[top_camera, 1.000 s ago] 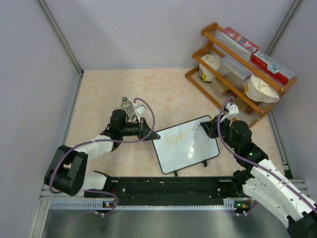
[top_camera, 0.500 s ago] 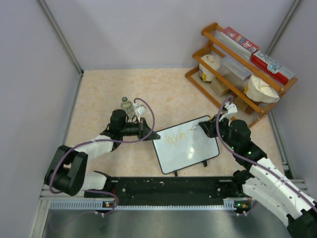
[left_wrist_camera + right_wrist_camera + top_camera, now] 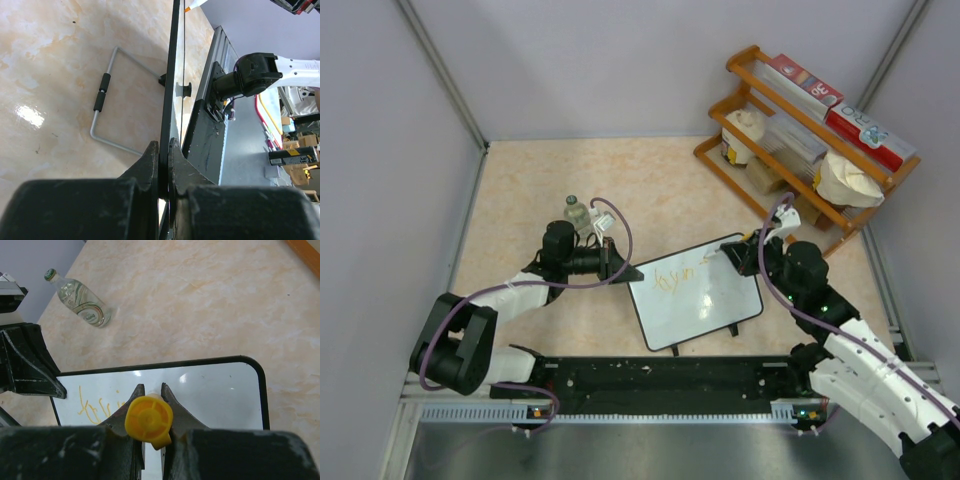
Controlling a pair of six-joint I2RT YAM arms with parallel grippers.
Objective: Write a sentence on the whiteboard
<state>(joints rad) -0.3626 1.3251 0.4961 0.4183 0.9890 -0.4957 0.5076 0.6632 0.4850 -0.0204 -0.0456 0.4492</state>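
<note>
The left pincer (image 3: 163,147) clamps the whiteboard (image 3: 705,300), the right pincer (image 3: 150,390) the marker (image 3: 149,419). Hard pressure could shift the board, skewing the sentence (image 3: 675,278).

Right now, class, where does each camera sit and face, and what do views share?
Top external: above, behind the bases, looking down; both arms, whiteboard between.
Left wrist: along the left tool, shut on the whiteboard's edge.
Right wrist: down past the right tool, shut on a marker.
Shared: the bottle, top and right wrist.
</note>
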